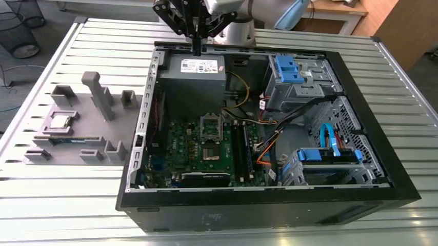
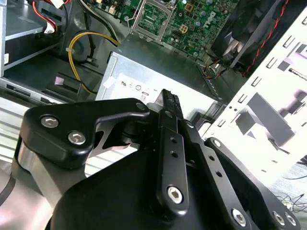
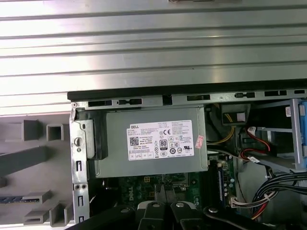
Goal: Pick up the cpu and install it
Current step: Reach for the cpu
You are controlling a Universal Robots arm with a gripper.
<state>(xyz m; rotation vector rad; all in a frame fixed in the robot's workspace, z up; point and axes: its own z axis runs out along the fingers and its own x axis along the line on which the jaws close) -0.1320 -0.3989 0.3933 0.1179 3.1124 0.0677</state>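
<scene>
Saw the end effector closed on nothing above the grey power supply, top centre of the exterior view, upper links cut off by the frame edge. Found the cpu resting on the grey fixture at the exterior view's left, outside the computer case, edges hard to make out.

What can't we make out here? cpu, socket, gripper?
cpu: exterior view, on the grey holder; too small to tell its corner mark or orientation.
socket: exterior view, too small to tell whether it is open or filled; second wrist view, cut off by the picture's edge.
gripper: first wrist view, mostly cut off by the picture's edge; second wrist view, its own body hides what lies under it.
</scene>
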